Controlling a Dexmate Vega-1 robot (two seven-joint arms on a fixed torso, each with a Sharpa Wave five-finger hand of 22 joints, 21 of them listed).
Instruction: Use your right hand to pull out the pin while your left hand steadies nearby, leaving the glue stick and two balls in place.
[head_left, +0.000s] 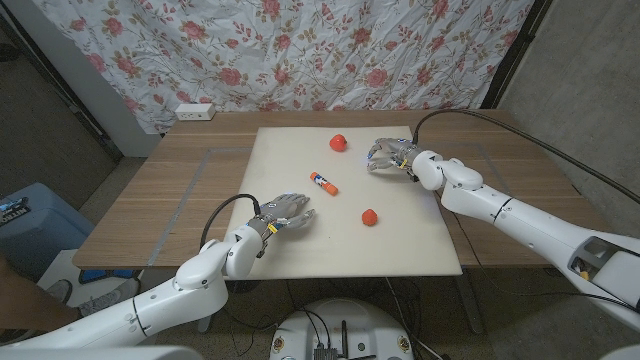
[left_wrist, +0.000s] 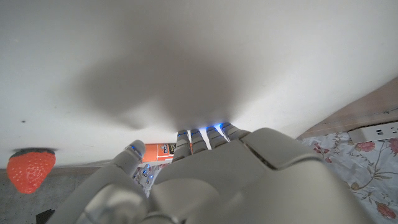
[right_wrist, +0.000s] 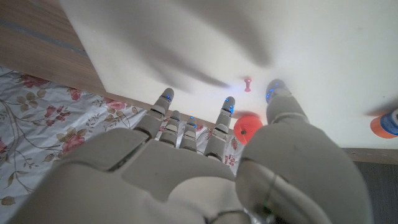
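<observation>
The pin (right_wrist: 247, 83) is a small red-headed thing standing on the cream-white board (head_left: 300, 240), and it shows clearly from the right wrist, just beyond the fingertips (right_wrist: 229, 104) of the right hand (right_wrist: 205, 155), in the gap between them and the thumb; nothing touches it. From the head view the pin is too small to make out, hidden somewhere under or beside that right hand (head_left: 392, 156), which hovers over the far right part of the board with its fingers spread and curved downward, holding nothing. Just to the left of that hand lies one red ball (head_left: 339, 142), near the board's far edge; from the right wrist it peeks out as a red-orange shape (right_wrist: 246, 127) between the fingers and thumb. The glue stick (head_left: 323, 183) lies on its side near the middle of the board, orange with a blue-and-white label, pointing diagonally. The second red ball (head_left: 370, 217) sits nearer the front, well apart from the first; the left wrist view shows it with a strawberry-like dimpled skin (left_wrist: 30, 169). The left hand (head_left: 285, 213) is over the front left part of the board, fingers apart and empty, near the glue stick (left_wrist: 158, 152) without touching it. The board rests on a wooden table (head_left: 170, 190), and a flowered curtain (head_left: 330, 50) hangs behind, with a white power strip (head_left: 194, 111) at the table's back edge.
</observation>
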